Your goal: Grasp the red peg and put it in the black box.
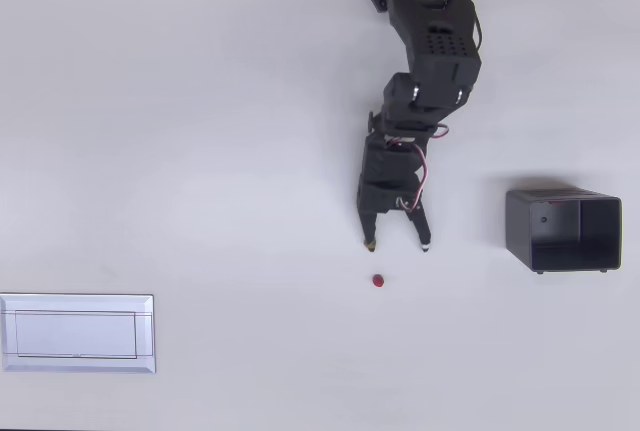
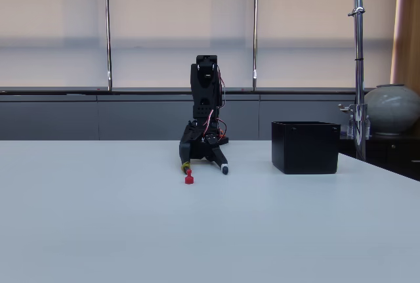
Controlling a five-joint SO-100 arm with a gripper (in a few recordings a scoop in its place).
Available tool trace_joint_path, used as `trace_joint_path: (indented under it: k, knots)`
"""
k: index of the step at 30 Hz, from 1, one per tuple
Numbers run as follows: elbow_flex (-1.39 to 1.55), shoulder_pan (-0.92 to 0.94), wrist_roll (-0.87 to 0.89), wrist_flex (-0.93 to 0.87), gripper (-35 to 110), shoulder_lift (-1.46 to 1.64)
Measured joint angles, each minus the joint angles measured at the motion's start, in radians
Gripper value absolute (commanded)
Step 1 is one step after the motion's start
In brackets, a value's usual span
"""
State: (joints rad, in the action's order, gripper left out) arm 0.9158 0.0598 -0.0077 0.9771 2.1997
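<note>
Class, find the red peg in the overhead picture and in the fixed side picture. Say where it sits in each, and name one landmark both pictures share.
Overhead view: the red peg lies on the white table just below the open gripper, left of the black box.
Fixed view: the red peg stands just in front of the gripper, left of centre.
Shared landmark: the black box, to the peg's right in both.

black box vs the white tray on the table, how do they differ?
Colour: the black box is dark grey-black; the white tray is pale white-grey.
Height: the box stands tall with thin walls and a hollow, open interior; the tray looks flat and low.
Place, overhead view: the box sits at the right edge, the tray at the lower left corner.
Shared: both are rectangular and rest on the table.
</note>
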Motion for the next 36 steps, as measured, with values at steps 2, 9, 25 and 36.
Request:
trace_joint_path:
  k: [2, 9, 25, 36]
  knots:
    - [0.028, 0.005, -0.003, -0.002, 33, 0.017]
    - [0.124, 0.008, -0.003, -0.002, 33, 0.074]
    - [0.290, 0.020, -0.003, -0.067, 33, 0.149]
    - [0.296, 0.020, -0.003, -0.067, 33, 0.152]
